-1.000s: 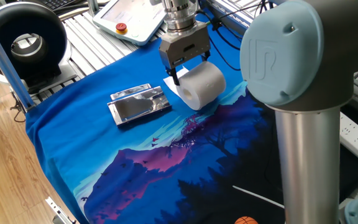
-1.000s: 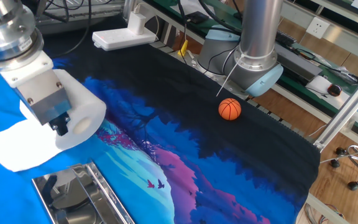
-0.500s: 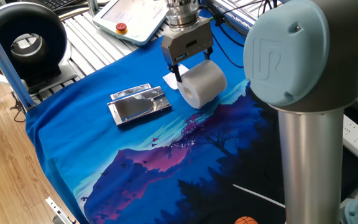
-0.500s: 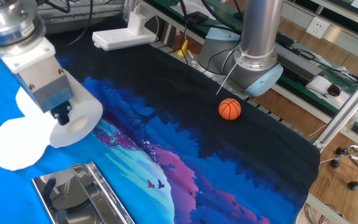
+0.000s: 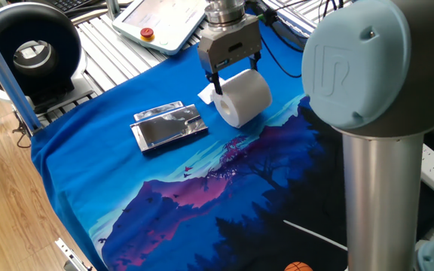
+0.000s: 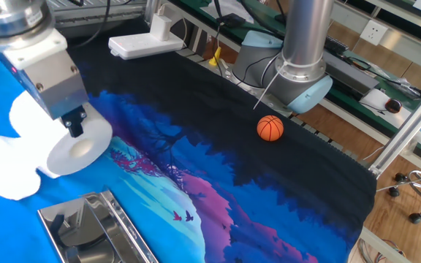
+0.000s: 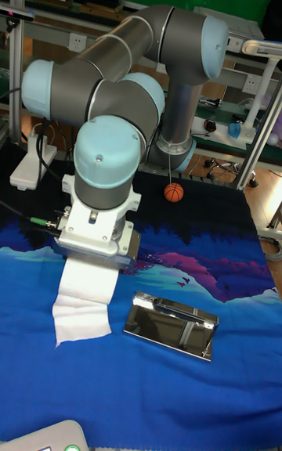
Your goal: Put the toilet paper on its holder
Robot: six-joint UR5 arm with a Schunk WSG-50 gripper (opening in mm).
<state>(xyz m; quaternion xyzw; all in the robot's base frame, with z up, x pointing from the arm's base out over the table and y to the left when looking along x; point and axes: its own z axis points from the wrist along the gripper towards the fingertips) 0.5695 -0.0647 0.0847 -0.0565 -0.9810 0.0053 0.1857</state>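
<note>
The toilet paper [image 5: 243, 98] is a white roll held just over the blue cloth, with my gripper [image 5: 229, 81] shut on its upper part. In the other fixed view a dark fingertip [image 6: 76, 126] presses at the roll [image 6: 70, 152] above its hollow core. A loose sheet [image 6: 6, 169] trails left onto the cloth. The holder [image 5: 169, 125], a shiny silver rectangle with folded edges, lies flat on the cloth left of the roll, apart from it. In the tall view the arm hides the gripper; the paper [image 7: 84, 294] hangs below it beside the holder [image 7: 172, 315].
A white pendant [image 5: 160, 22] with a red button lies beyond the cloth's far edge. A small orange basketball [image 6: 270, 128] sits on the dark part of the cloth near the arm's base [image 6: 302, 80]. A black round device [image 5: 29, 53] stands at the far left.
The gripper has lifted the roll a little. The trailing sheet has dragged along with it. The holder has not moved.
</note>
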